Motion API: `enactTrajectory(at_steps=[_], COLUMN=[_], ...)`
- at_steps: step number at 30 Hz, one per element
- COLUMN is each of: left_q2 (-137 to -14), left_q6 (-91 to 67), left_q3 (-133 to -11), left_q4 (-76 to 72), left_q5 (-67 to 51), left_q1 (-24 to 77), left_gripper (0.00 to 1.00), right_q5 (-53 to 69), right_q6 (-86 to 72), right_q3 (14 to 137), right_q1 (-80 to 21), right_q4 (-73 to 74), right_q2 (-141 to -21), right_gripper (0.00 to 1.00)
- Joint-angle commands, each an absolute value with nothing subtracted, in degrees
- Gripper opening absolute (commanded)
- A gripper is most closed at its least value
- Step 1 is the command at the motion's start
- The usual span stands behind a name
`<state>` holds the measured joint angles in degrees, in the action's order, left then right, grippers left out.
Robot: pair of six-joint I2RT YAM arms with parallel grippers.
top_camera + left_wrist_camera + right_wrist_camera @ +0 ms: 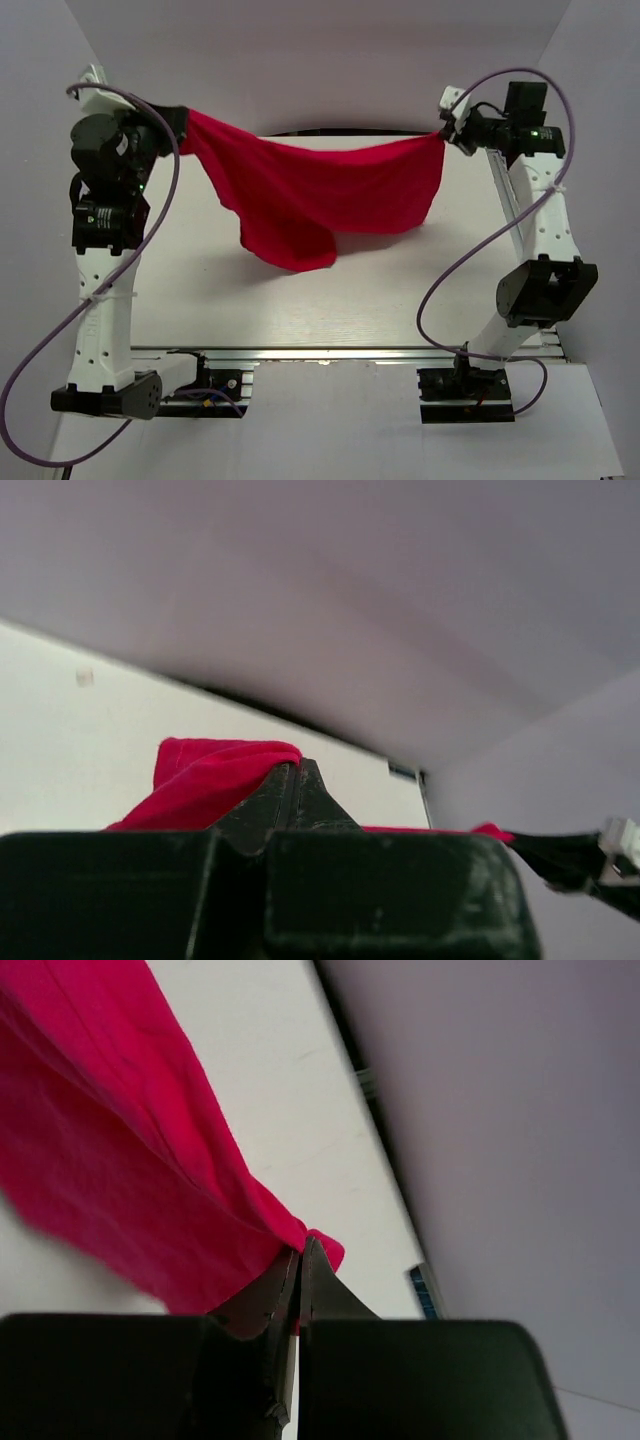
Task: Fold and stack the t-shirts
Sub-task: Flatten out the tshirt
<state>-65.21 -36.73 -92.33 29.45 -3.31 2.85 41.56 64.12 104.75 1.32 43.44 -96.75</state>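
Note:
A plain red t-shirt (320, 195) hangs stretched in the air between my two grippers, above the far half of the white table (300, 300). Its middle sags and a lower flap hangs toward the table near the centre. My left gripper (183, 122) is shut on the shirt's left end at the far left; in the left wrist view the gripper (293, 768) has red cloth (205, 775) bunched at its closed tips. My right gripper (443, 132) is shut on the right end; in the right wrist view the gripper (301, 1250) pinches a corner of the shirt (120, 1160).
White walls enclose the table on the left, right and far sides. The arm bases (200, 385) and purple cables (450, 270) sit along the near edge on an aluminium rail (330, 355).

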Motion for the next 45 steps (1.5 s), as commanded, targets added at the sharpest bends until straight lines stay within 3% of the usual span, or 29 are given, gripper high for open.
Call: enactTrajectory(at_steps=[1, 5, 9, 25, 28, 32, 38, 45], left_q2=[-67.48, -70.22, -70.93, -66.10, -64.16, -62.93, -62.49, -61.61], left_q6=[-33.49, -30.86, -26.99, -31.99, -33.22, -34.45, -34.19, -33.66], left_q3=[-100.44, -107.83, -110.91, -111.36, -112.32, -114.07, -118.04, -111.72], left_q4=[21.11, 19.78, 18.63, 13.27, 12.66, 10.46, 13.27, 14.76], left_q5=[2.54, 7.63, 12.30, 3.96, 3.08, 2.20, 0.53, 2.55], left_q1=[2.81, 2.81, 2.81, 2.81, 2.81, 2.81, 2.81, 2.81], left_gripper=[0.00, 0.00, 0.00, 0.00, 0.00, 0.00, 0.00, 0.00], right_q5=[44.30, 42.90, 44.11, 62.30, 67.22, 68.20, 68.64, 66.18], right_q6=[53.11, 40.28, 30.08, -1.65, -14.11, -23.63, -30.23, -30.68], right_q3=[111.17, 113.02, 116.70, 117.16, 115.94, 115.32, 117.15, 112.69], right_q1=[3.68, 7.46, 13.00, 24.78, 27.59, 28.39, 29.00, 28.92], right_q4=[32.02, 13.24, 3.81, -22.57, -38.58, -48.67, -53.52, -49.32], right_q2=[-92.38, -90.09, -90.00, -84.03, -83.41, -82.53, -82.00, -82.61], right_gripper=[0.00, 0.00, 0.00, 0.00, 0.00, 0.00, 0.00, 0.00])
